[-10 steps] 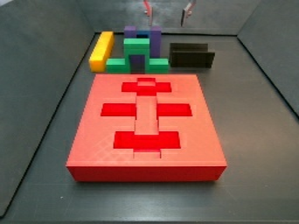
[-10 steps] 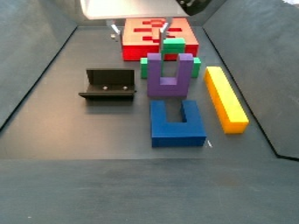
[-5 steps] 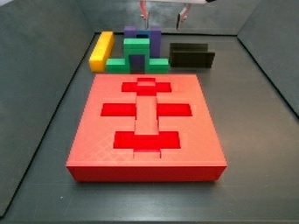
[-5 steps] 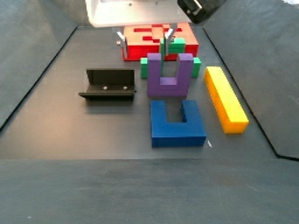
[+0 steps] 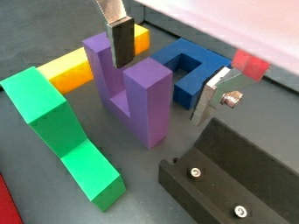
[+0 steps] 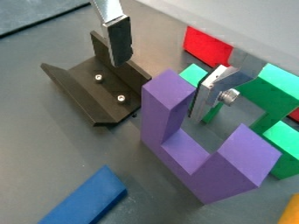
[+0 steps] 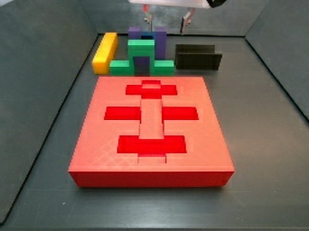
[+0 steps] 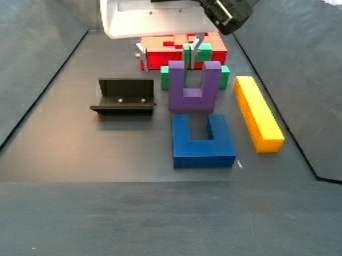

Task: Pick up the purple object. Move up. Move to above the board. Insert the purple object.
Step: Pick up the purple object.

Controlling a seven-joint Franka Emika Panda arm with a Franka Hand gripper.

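Note:
The purple object [image 8: 195,90] is a U-shaped block lying on the floor between the green block [image 8: 199,58] and the blue block [image 8: 203,140]. It shows close in both wrist views [image 5: 146,96] [image 6: 193,140]. In a side view only parts of it show behind the green block. My gripper [image 5: 163,66] [image 6: 163,66] is open, low over the purple object, with one prong between its fingers; I see no contact. It also shows in both side views [image 8: 201,45] [image 7: 164,16]. The red board [image 7: 97,135] [image 8: 163,38] lies beyond the green block.
A long yellow bar [image 8: 258,112] [image 7: 105,52] lies beside the blocks. The dark fixture [image 8: 123,98] [image 6: 100,87] [image 7: 198,58] stands on the other side of the purple object, close to one finger [image 6: 114,39]. Grey walls enclose the floor.
The gripper has come down from above toward the purple object, still open. The blocks have not moved.

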